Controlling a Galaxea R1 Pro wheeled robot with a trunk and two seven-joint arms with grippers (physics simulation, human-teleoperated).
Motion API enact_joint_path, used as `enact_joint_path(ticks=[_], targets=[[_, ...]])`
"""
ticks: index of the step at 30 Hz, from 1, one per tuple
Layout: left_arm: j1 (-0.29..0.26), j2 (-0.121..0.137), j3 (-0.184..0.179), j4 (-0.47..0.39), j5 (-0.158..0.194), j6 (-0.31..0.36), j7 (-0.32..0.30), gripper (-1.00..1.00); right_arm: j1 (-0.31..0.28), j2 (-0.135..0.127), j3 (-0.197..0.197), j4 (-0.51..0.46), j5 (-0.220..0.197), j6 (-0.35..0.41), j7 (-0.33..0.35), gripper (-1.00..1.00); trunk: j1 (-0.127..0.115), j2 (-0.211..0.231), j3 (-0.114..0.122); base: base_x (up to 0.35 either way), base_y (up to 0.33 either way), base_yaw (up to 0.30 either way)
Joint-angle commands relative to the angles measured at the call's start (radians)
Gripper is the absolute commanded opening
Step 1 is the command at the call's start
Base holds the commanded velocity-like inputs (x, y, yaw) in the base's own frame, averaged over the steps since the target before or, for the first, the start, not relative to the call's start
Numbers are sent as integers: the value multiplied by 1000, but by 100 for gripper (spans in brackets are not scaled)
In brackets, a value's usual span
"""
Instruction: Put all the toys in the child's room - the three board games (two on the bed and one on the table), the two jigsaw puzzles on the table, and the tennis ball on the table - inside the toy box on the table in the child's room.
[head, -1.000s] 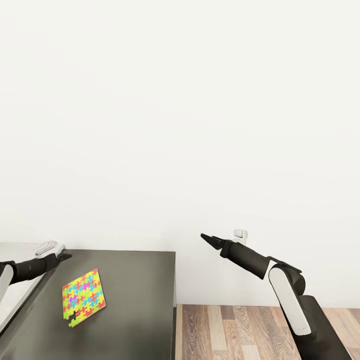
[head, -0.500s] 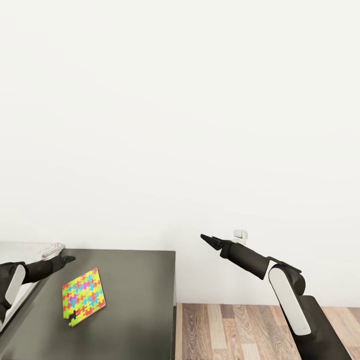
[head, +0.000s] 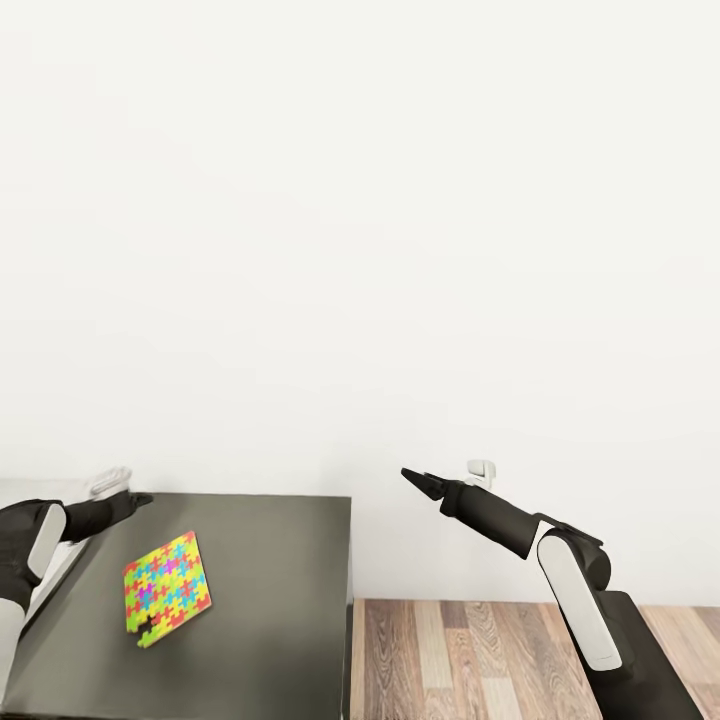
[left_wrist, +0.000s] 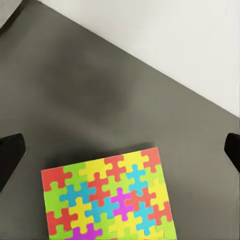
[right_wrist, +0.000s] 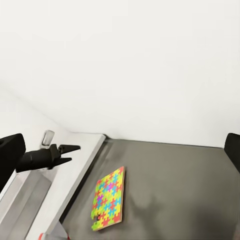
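One jigsaw puzzle (head: 166, 588), a thin square of yellow, green, red and blue pieces, lies flat on the dark grey lower section of the table (head: 270, 610). My left gripper (head: 137, 500) hovers open above the table's far left corner, behind the jigsaw and apart from it. Its wrist view looks down on the jigsaw (left_wrist: 107, 197) between wide-spread fingertips (left_wrist: 10, 155). My right gripper (head: 414, 480) hangs open in the air past the table's right edge, holding nothing. From the right wrist view I see the jigsaw (right_wrist: 108, 197) and the left gripper (right_wrist: 67, 153).
A lighter grey table top (head: 20, 495) adjoins the dark section on the left, with the pale camera on my left wrist in view there. A white wall rises behind. Wood-plank floor (head: 480, 650) lies right of the table's edge (head: 350, 600).
My left arm has reached in to the right, and its gripper has edged farther toward the wall. The right arm and the jigsaw have stayed put.
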Motion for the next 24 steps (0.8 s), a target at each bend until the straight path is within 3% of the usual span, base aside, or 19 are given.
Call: enact_joint_path(ticks=[1, 4, 10, 17, 24], targets=[[-9, -1, -4, 7, 1, 6, 14, 100, -1, 0, 0, 0, -4, 5, 0, 100, 1, -2, -4, 0, 0, 0], [-53, -2, -41, 47, 1, 3, 78, 100, -1, 0, 0, 0, -4, 9, -1, 100, 1, -2, -8, 0, 0, 0], [-122, 0, -86, 131, -1, 2, 111, 100, -2, -2, -1, 0, -5, 13, -1, 100, 1, -2, -18, 0, 0, 0], [-146, 3, -102, 166, -19, 1, 117, 100, -2, -2, -1, 0, -7, 14, -1, 100, 1, -2, -29, 0, 0, 0], [-152, 4, -104, 171, -75, 3, 117, 100, -2, -3, -1, 0, -7, 14, -1, 100, 1, -2, -40, 0, 0, 0]])
